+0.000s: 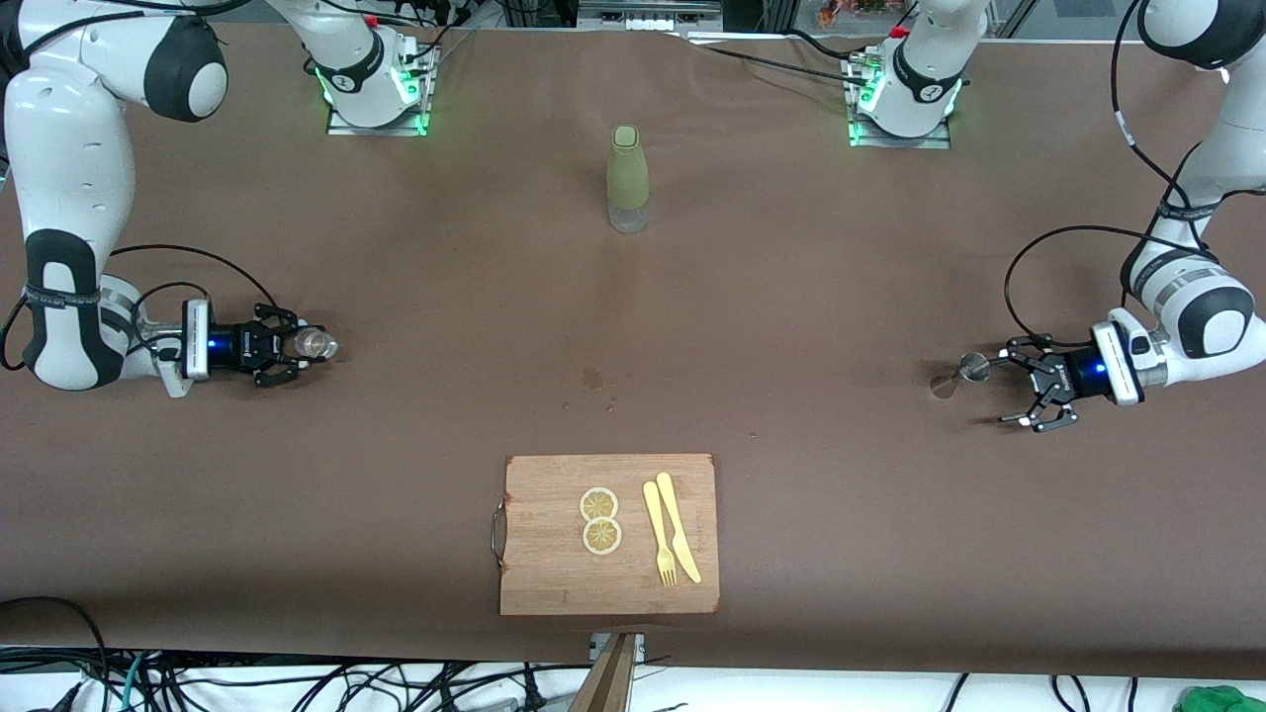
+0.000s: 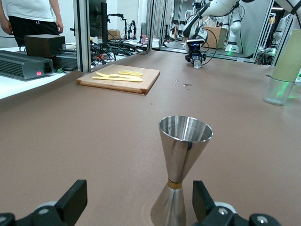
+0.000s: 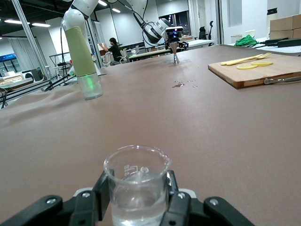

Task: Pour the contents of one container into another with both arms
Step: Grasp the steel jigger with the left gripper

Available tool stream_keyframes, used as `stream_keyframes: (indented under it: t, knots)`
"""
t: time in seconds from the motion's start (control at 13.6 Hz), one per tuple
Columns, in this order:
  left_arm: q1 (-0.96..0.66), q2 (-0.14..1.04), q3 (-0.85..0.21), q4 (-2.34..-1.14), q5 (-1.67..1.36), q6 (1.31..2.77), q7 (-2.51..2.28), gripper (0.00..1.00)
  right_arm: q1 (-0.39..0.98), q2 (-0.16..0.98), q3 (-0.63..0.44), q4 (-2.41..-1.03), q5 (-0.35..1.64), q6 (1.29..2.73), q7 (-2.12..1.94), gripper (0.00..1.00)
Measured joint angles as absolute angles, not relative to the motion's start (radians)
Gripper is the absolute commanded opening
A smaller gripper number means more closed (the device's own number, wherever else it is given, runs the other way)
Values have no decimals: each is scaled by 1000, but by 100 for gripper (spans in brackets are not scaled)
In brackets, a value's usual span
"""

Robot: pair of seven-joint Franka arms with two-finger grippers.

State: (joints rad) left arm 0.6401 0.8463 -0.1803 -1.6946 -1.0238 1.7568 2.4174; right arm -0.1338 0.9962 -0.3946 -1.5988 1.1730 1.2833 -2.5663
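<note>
The right gripper point(image 1: 297, 354) is clamped on the glass cup point(image 1: 318, 343) at its table end. The left gripper point(image 1: 1019, 388) stands wide, still short of the unheld steel jigger point(image 1: 975, 368). Risk: closing off-centre would topple it.

Olive-green bottle point(image 1: 627, 178) upright, wooden cutting board point(image 1: 554, 574) bearing two lemon slices point(image 1: 599, 520), yellow fork point(image 1: 658, 534), yellow knife point(image 1: 678, 527)

Brown table point(image 1: 396, 514): green bottle point(image 1: 627, 178) upper center, wooden cutting board point(image 1: 554, 574) lower center, glass cup point(image 1: 316, 343) middle left, steel jigger point(image 1: 974, 368) middle right.
</note>
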Motion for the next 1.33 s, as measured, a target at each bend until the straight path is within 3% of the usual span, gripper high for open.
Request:
stream_keyframes:
  t: [0.44,0.66,0.74,0.81,1.03,1.33]
  knots:
    - [604,861,-180,-1736,-1108,1763,2461,98,-130,994,-394,-1590,1173,1271,-2558,42]
    - [587,862,-180,-1757,-1135,1771,2474,89,-126,980,-394,-1573,1174,1267,-2502,42]
    - [584,862,-180,-1760,-1139,1771,2478,81,-124,973,-393,-1563,1174,1267,-2475,42]
    - [583,862,-180,-1763,-1142,1771,2480,64,-121,967,-393,-1551,1174,1267,-2452,42]
    - [583,862,-180,-1779,-1146,1771,2484,0,-113,950,-382,-1535,1174,1266,-2395,42]
    - [583,862,-179,-1800,-1170,1772,2488,0,-112,925,-328,-1528,1174,1287,-2317,42]
